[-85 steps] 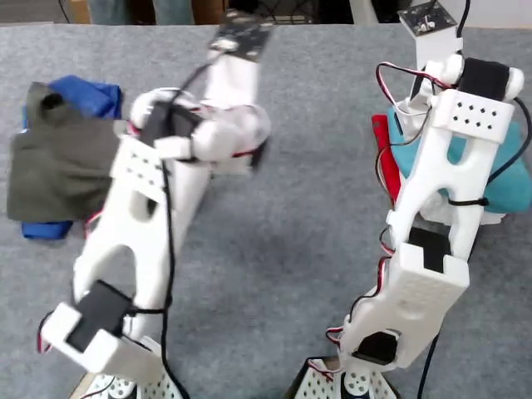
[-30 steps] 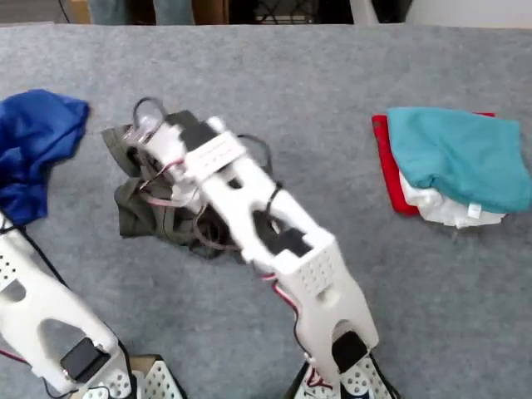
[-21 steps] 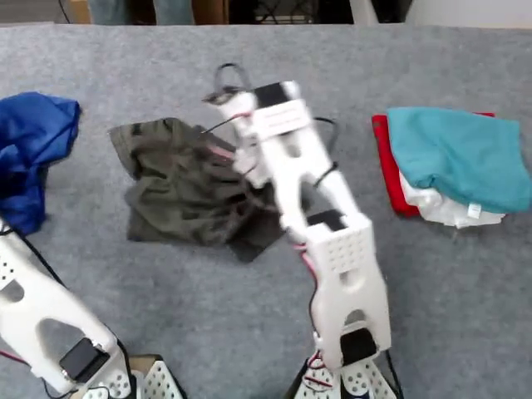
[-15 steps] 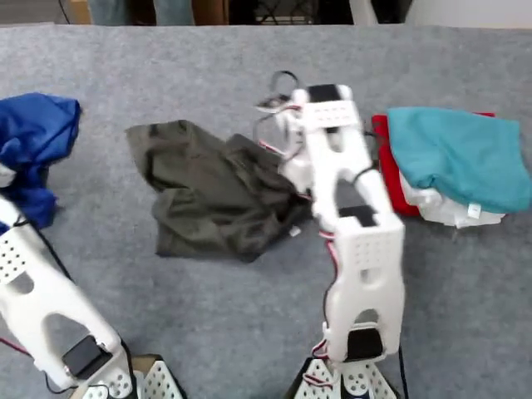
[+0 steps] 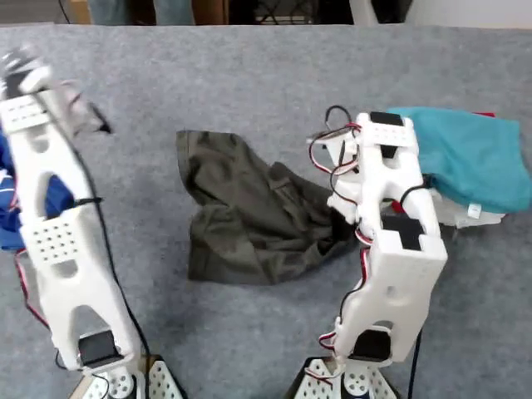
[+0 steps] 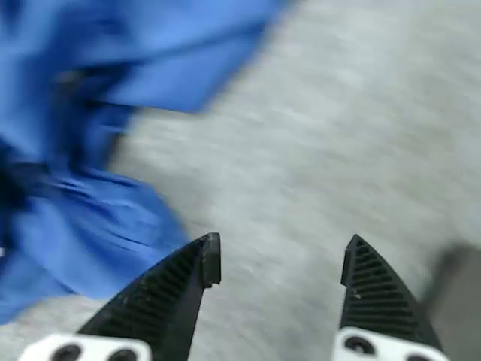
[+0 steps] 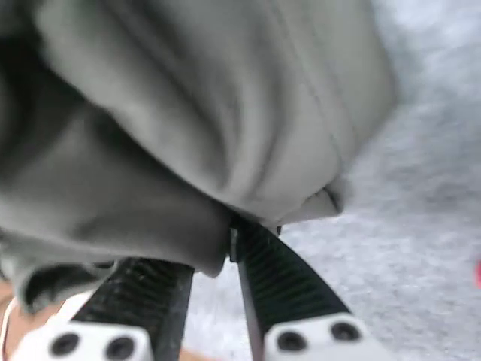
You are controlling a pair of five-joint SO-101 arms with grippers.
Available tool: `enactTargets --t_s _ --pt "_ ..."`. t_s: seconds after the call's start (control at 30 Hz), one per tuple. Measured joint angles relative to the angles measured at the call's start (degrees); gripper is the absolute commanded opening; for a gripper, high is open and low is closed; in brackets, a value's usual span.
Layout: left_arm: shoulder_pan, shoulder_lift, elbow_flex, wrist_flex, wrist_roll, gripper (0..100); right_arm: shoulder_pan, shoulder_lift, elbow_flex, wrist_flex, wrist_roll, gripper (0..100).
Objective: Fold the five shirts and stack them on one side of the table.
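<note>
A crumpled olive shirt point(image 5: 249, 212) lies in the middle of the grey table. My right gripper point(image 7: 225, 252) is shut on a fold of the olive shirt point(image 7: 195, 128) at the edge nearest the stack. A teal shirt point(image 5: 470, 158) tops a stack at the right side, with a white shirt point(image 5: 465, 216) under it. A blue shirt point(image 6: 75, 113) lies bunched at the left edge, mostly hidden behind the left arm in the high view. My left gripper point(image 6: 282, 263) hovers open over bare table beside the blue shirt, nothing between its fingers.
The right arm point(image 5: 395, 258) stands between the olive shirt and the stack. The left arm point(image 5: 66, 241) stretches along the left edge. Bare grey table point(image 5: 249, 91) lies behind the olive shirt and in front of it.
The right arm has dragged the olive shirt rightward from the left side to the middle. The left arm has swung up along the left edge, over the blue shirt.
</note>
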Motion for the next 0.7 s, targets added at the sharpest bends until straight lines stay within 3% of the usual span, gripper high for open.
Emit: enactTargets --t_s 0.27,0.47,0.7 --pt "13.01 -0.88 2.20 -2.81 -0.26 27 0.44 -2.02 3.96 -13.45 -1.14 1.5" --pt "13.80 6.68 2.29 -10.20 -7.91 27 -0.26 -3.96 11.08 -26.64 -5.63 1.5" --pt "14.15 11.16 2.29 -15.82 -12.13 27 -0.35 -4.04 11.52 -29.98 -6.33 1.5"
